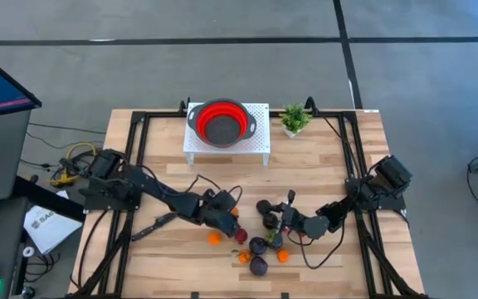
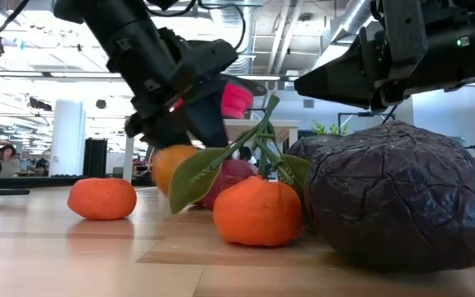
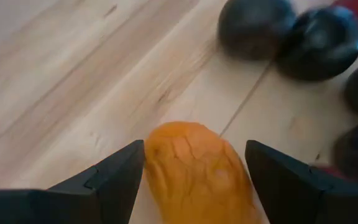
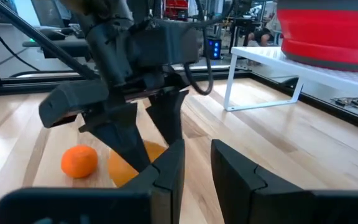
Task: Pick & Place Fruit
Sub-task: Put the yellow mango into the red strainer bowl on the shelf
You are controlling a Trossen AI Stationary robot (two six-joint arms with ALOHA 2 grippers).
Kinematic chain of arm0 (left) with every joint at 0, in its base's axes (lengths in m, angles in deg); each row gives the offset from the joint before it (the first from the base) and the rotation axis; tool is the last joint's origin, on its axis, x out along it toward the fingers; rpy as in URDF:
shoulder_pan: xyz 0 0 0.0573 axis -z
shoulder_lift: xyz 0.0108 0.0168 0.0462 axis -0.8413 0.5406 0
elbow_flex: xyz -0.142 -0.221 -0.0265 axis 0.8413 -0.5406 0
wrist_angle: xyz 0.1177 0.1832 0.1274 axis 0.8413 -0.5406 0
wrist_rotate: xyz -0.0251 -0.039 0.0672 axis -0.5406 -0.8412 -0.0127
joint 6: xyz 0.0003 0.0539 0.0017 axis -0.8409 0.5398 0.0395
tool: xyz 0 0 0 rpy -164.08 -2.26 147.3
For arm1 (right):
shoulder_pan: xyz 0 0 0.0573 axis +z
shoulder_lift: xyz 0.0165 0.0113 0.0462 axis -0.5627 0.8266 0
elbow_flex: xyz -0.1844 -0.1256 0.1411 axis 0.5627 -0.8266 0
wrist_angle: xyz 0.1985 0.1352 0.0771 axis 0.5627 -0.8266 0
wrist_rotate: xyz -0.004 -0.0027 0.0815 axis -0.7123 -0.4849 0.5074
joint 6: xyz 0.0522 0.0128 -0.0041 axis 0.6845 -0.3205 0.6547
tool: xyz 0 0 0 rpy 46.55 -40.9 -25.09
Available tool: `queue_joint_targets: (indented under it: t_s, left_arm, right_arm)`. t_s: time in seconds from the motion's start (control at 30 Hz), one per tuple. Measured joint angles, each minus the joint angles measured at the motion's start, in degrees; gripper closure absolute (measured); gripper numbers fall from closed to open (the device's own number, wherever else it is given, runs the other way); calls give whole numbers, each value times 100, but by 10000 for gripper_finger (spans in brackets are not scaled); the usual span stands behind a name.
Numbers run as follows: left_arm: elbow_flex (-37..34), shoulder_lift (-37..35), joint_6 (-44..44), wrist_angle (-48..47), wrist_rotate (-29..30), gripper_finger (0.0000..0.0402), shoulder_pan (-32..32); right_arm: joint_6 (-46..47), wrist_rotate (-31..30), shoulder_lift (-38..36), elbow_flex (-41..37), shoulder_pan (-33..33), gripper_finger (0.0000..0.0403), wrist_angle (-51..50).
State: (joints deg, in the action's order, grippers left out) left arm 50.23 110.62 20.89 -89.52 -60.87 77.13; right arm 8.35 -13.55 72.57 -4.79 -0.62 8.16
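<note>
The orange fruit (image 3: 194, 171) between my left fingers (image 3: 107, 180) is oval, matte and faintly wrinkled, resting on the pale wood-grain surface (image 3: 73, 81). My left end effector (image 1: 225, 218) stands apart around it, one dark wedge-shaped finger on each side; I cannot tell whether they touch it. Another round orange (image 2: 101, 199) lies just beside, and one with a green leaf (image 2: 258, 212) sits against a crinkled dark purple piece (image 2: 402, 194). More dark glossy pieces (image 3: 319, 40) cluster nearby. My right end effector (image 1: 290, 223) hovers near them, fingers (image 4: 166, 171) close together and empty. The red bowl (image 1: 221, 123) sits well apart on a white stand (image 1: 260, 141).
</note>
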Motion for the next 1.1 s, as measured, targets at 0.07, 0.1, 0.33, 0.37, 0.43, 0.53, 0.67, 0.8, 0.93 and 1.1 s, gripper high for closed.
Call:
queue_joint_targets:
  t_s: [0.07,0.1,0.33,0.37,0.43,0.53,0.67,0.8,0.93,1.1]
  left_arm:
    - [0,67,-32,47,-35,127,0]
    - [0,99,-40,-6,-39,127,0]
    - [-4,225,46,-64,-302,130,9]
    - [-4,223,104,-83,-318,133,11]
    - [-4,223,282,-120,-341,144,18]
    - [-3,211,642,-122,-607,166,28]
    - [4,188,1150,-155,-869,196,33]
    - [-4,64,1744,-335,-986,205,33]
    - [-9,-252,2230,-409,-903,199,29]
    - [-9,-972,2779,119,-756,203,-81]
  right_arm:
    - [8,2,0,0,0,331,-38]
    - [8,2,0,0,0,331,-46]
    - [56,2,0,0,0,331,-114]
    - [56,2,0,0,0,331,-115]
    - [56,2,0,0,0,331,-107]
    - [57,2,0,0,0,331,-107]
    - [56,2,0,0,7,331,-108]
    - [56,2,0,0,9,331,-111]
    - [56,1,0,2,11,331,-142]
    - [56,2,0,4,11,331,-131]
